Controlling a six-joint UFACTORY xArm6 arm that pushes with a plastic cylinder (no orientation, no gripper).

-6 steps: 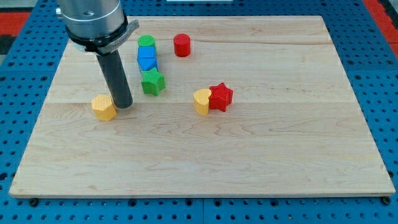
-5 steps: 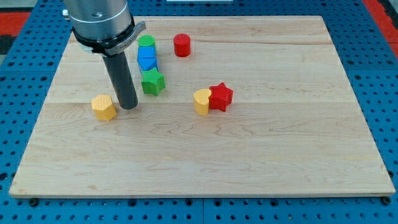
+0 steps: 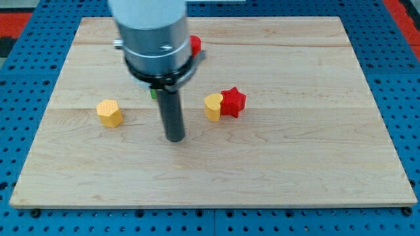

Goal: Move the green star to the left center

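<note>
My tip (image 3: pixel 175 138) rests on the wooden board (image 3: pixel 295 157) below the view's middle, left of centre. The green star (image 3: pixel 153 94) is almost wholly hidden behind the rod; only a green sliver shows at its left edge, up from the tip. The arm's body hides the green and blue blocks that stood above the star. A yellow block (image 3: pixel 109 113) lies to the tip's left, apart from it.
A yellow heart-shaped block (image 3: pixel 213 107) touches a red star (image 3: pixel 233 101) to the tip's upper right. A red cylinder (image 3: pixel 195 44) peeks out beside the arm near the view's top.
The rod has moved right and towards the view's bottom, away from the yellow block at left. It now covers the green star and the blue and green blocks. No block has visibly moved.
</note>
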